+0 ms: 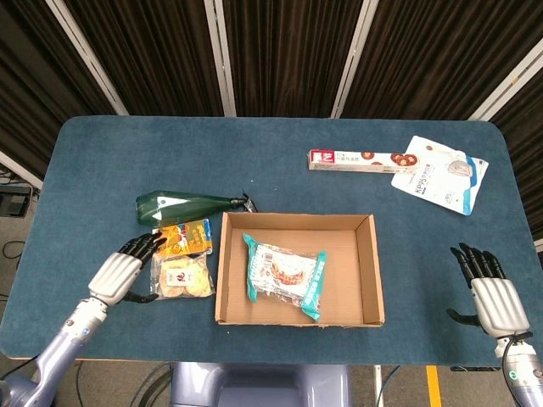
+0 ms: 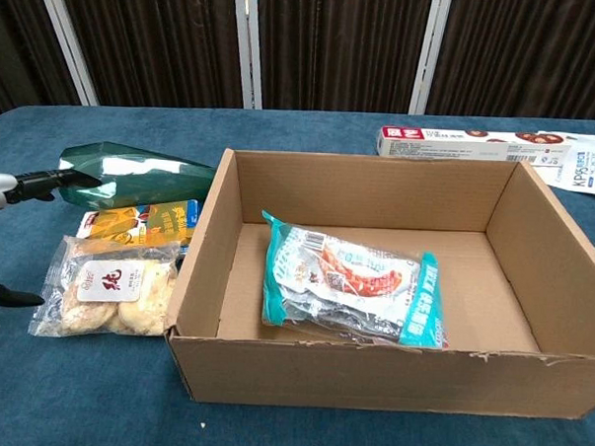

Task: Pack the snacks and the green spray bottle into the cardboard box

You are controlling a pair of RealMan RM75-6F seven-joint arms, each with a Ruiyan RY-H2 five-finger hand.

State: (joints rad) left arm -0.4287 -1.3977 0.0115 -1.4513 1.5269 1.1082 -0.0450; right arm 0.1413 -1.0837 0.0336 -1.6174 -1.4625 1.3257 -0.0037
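Just left of the cardboard box, the clear biscuit bag lies beside the left hand, fingers spread, empty.

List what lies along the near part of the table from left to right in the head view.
Left robot hand → clear cookie bag → cardboard box holding a teal snack pack → right robot hand.
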